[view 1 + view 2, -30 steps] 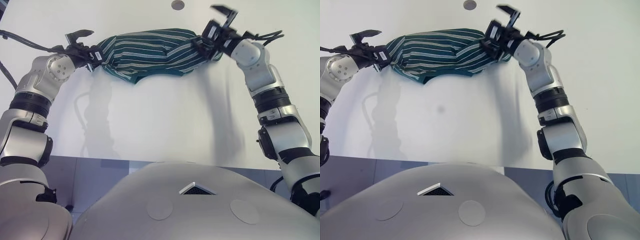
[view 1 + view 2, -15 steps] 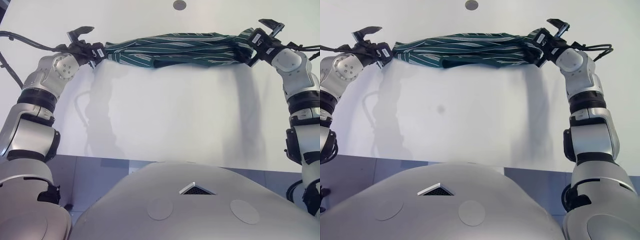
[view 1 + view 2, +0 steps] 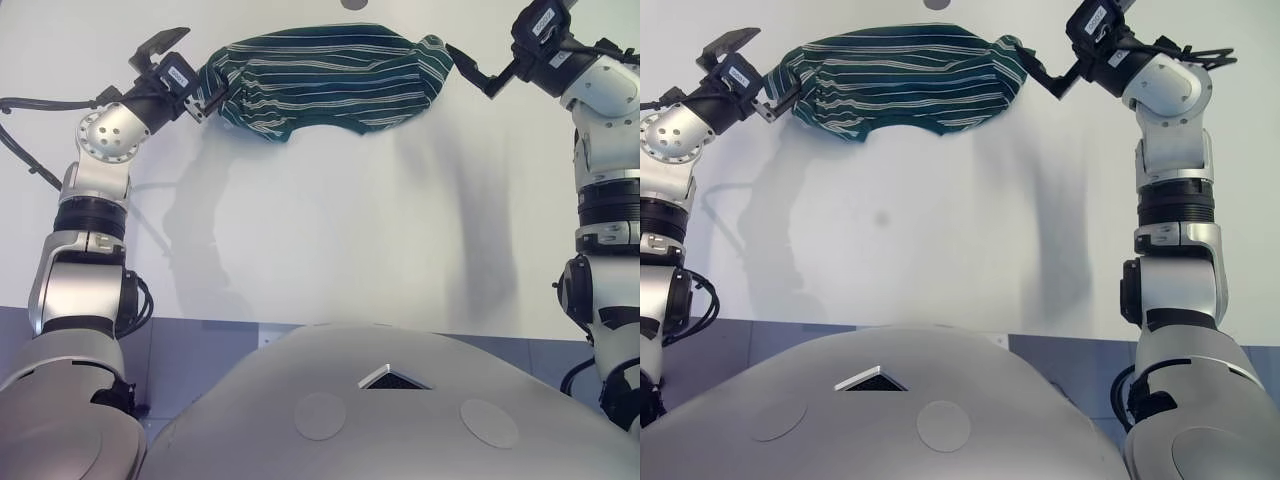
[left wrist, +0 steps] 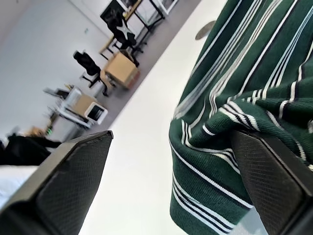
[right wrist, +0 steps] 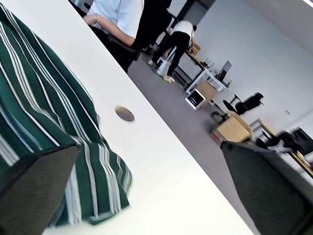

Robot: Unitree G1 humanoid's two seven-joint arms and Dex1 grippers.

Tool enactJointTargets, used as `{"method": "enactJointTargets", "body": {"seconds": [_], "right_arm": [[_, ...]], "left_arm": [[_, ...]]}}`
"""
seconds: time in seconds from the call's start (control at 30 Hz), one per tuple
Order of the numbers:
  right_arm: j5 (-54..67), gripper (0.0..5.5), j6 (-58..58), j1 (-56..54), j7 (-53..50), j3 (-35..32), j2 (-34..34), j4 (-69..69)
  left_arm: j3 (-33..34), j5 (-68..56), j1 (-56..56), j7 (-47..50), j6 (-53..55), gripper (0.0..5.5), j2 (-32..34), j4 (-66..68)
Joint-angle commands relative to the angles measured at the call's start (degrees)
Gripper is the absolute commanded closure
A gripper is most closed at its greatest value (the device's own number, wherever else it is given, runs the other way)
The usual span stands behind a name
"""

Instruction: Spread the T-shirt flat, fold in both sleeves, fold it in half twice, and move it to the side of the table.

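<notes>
The T-shirt (image 3: 330, 75) sits bunched on the tabletop (image 3: 330, 240), unspread, nothing folded yet. The left gripper (image 3: 200, 68) and right gripper (image 3: 505, 35) flank it, jaws wide, seemingly holding nothing.

Small label (image 3: 178, 72) on left gripper (image 3: 205, 65), another on right gripper (image 3: 509, 27), print unreadable

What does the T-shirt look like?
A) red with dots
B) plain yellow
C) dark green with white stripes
C: the bunched T-shirt is dark green with thin white stripes, clear against the white table.
</notes>
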Motion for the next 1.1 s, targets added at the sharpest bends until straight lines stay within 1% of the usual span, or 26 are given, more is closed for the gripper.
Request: {"method": "enactJointTargets", "body": {"seconds": [0.03, 0.2, 0.3, 0.37, 0.47, 0.53, 0.63, 0.73, 0.83, 0.97, 1.1], "right_arm": [[1.2, 0.13, 2.5, 1.5, 6.9, 1.9, -1.7, -4.7], [0.7, 0.13, 4.7, 3.0, 14.7, 5.4, -3.1, -9.5], [-1.7, 0.13, 4.1, 4.4, 16.1, 7.7, -3.1, -10.9], [-6.2, 0.13, 2.1, 5.5, 16.0, 10.7, -4.0, -10.2], [-11.7, 0.13, -0.5, 7.3, 15.2, 13.8, -5.5, -9.6], [-14.8, 0.13, -2.6, 6.7, 11.8, 14.3, -4.9, -8.0], [-18.3, 0.13, -5.0, 5.5, 6.6, 14.7, -3.1, -5.1], [-21.7, 0.13, -7.0, 5.0, 3.3, 16.1, -2.4, -2.6], [-26.9, 0.13, -8.2, 4.0, -0.2, 18.8, -2.0, 0.5], [-33.0, 0.13, -9.8, 1.0, -5.2, 22.0, -1.4, 6.1], [-35.0, 0.13, -11.6, -1.5, -8.9, 24.2, 0.2, 11.8]], "left_arm": [[0.9, 1.8, 6.6, -0.9, 0.7, 1.18, 2.3, -11.7], [-0.1, 9.8, 15.3, -1.4, 2.7, 1.18, 6.1, -24.4], [-1.4, 13.0, 17.8, -3.1, 4.5, 1.18, 6.6, -31.2], [-1.9, 13.8, 17.9, -4.5, 5.3, 1.18, 7.1, -32.2], [-2.2, 13.4, 18.5, -7.6, 5.5, 1.18, 8.9, -31.9], [-2.1, 13.8, 18.9, -8.7, 4.4, 1.18, 10.2, -30.9], [-2.7, 17.2, 18.8, -8.3, 2.4, 1.18, 12.5, -27.2], [-3.4, 18.5, 17.6, -8.1, 1.2, 1.18, 12.8, -24.9], [-6.0, 25.2, 15.0, -5.3, -0.3, 1.18, 13.4, -20.5], [-9.1, 30.2, 11.3, -1.1, -0.8, 1.18, 11.1, -15.2], [-12.3, 32.4, 9.1, 2.2, -1.6, 1.18, 9.2, -9.6]]}}
